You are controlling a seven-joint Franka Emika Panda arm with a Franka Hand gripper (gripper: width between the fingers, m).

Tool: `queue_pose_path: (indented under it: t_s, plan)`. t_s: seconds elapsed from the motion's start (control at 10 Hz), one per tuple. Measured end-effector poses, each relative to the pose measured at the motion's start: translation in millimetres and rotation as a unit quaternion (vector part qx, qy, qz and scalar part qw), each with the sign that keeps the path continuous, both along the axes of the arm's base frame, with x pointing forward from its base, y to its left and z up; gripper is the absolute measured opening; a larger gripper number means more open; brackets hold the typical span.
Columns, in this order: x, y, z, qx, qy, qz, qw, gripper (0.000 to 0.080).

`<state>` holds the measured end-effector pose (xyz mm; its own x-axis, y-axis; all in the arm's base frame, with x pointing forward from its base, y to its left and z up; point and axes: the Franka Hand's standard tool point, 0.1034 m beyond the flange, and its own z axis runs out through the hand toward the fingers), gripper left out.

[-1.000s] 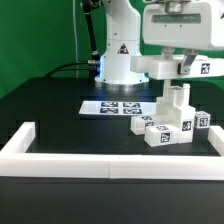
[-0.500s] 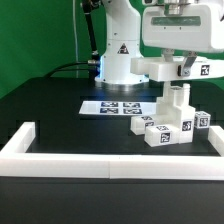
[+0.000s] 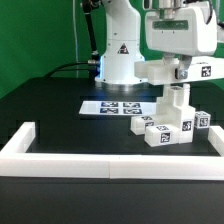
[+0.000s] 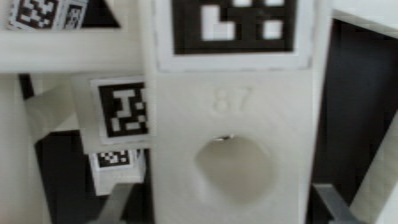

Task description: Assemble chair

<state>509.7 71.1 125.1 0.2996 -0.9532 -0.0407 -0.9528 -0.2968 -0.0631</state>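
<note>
The partly built chair point(image 3: 170, 120) is a cluster of white blocky parts with small black-and-white tags, standing at the exterior view's right, just behind the rail. My gripper point(image 3: 186, 66) hangs right above it, shut on a white chair part point(image 3: 200, 70) that bears tags. In the wrist view this part point(image 4: 231, 110) fills the picture: a flat slab with a tag at one end, an embossed number and an oval hole. My gripper point(image 4: 228, 212) has a dark finger point(image 4: 118, 205) against each long side of the slab. Other tagged chair parts point(image 4: 118, 110) lie beyond it.
The marker board point(image 3: 113, 106) lies flat between the robot base point(image 3: 118, 55) and the chair. A long low white rail point(image 3: 110, 160) runs along the front and turns back at the exterior view's left point(image 3: 22, 138). The table is black.
My gripper has come down a little with the white part in it. The chair parts on the table have not moved.
</note>
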Motion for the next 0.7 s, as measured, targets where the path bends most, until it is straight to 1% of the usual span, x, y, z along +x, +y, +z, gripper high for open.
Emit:
queue_pose_path:
  t_s: [0.2, 0.3, 0.5, 0.7]
  plan:
    - [-2.2, 0.2, -3.8, -0.002, 0.006, 0.004, 1.0, 0.029]
    - [-3.8, 3.0, -5.4, -0.003, 0.016, 0.01, 1.0, 0.029]
    - [-1.4, 9.7, -5.3, -0.005, 0.027, 0.035, 0.999, 0.029]
    - [-0.3, 9.8, -5.4, -0.005, 0.027, 0.035, 0.999, 0.029]
